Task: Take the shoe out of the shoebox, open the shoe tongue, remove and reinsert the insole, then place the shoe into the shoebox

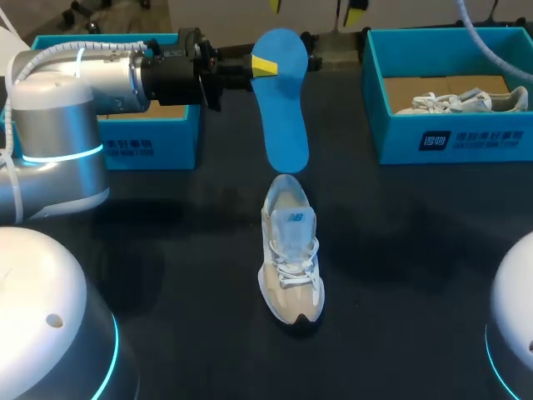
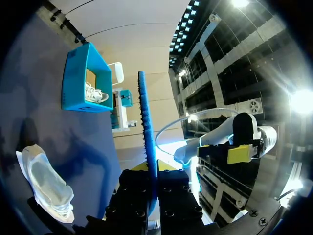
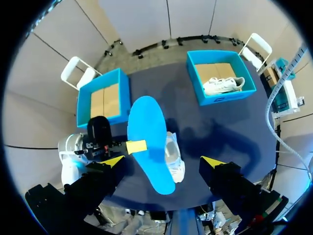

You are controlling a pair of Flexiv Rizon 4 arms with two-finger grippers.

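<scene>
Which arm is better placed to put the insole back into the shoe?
Left. The left end effector grips the insole, held above the shoe; the right end effector is open, empty and high over the table.

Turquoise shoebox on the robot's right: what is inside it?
The turquoise shoebox holds one pale lace-up sneaker lying on its brown cardboard floor. The near wall hides the floor's front strip.

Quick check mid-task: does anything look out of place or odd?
Only the blue insole is out of the sneaker, held in the air by the left jaws. Nothing looks spilled or damaged.
</scene>
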